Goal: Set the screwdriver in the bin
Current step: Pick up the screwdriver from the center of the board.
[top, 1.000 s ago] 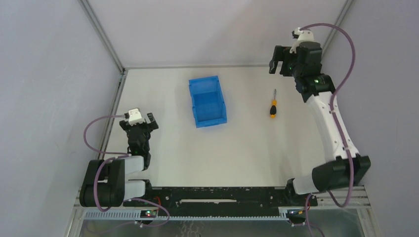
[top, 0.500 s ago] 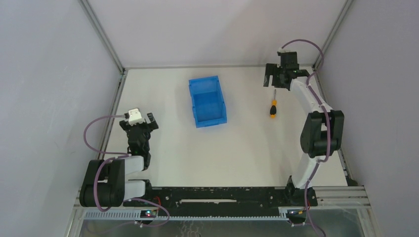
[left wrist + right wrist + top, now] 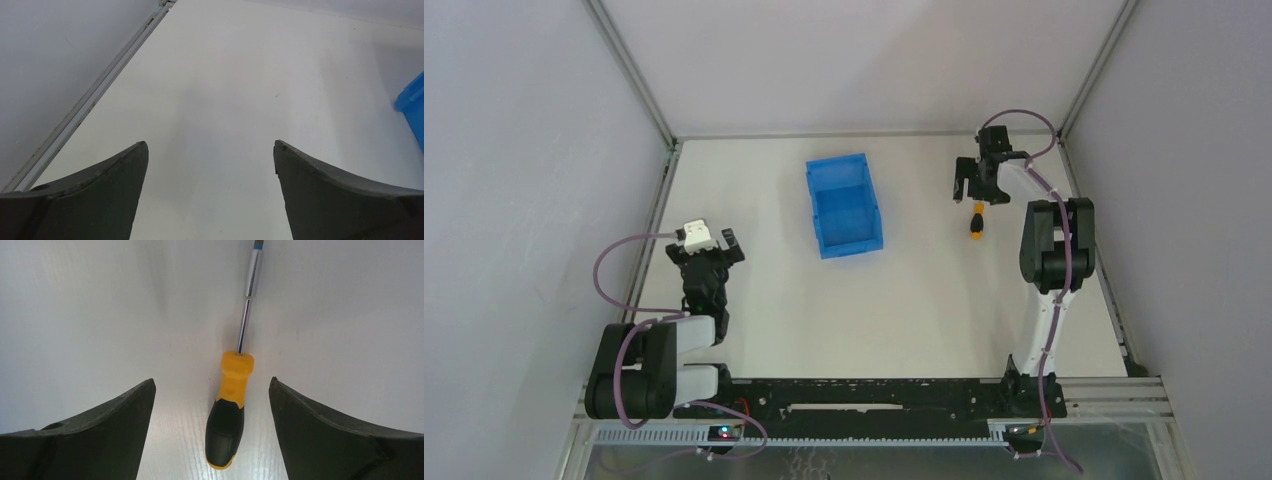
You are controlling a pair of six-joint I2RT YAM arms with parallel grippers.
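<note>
The screwdriver (image 3: pixel 227 412) lies flat on the white table, its orange-yellow and black handle between the two dark fingers of my right gripper (image 3: pixel 211 385), its thin metal shaft pointing away. That gripper is open and touches nothing. From above, the right gripper (image 3: pixel 972 190) hangs over the screwdriver (image 3: pixel 976 222), hiding its shaft. The blue bin (image 3: pixel 844 205) stands upright to the left of it, with nothing visible inside. My left gripper (image 3: pixel 210 145) is open over bare table at the near left, and shows from above as the left gripper (image 3: pixel 709 250).
Grey walls with metal corner posts (image 3: pixel 629 70) close off the table on the left, back and right. A corner of the bin (image 3: pixel 412 102) shows at the right edge of the left wrist view. A metal rail (image 3: pixel 85 105) runs along the table's left edge.
The right arm has swung from the back right corner down and leftward, bringing its open gripper low over the screwdriver. The left arm, the bin and the screwdriver have stayed put.
</note>
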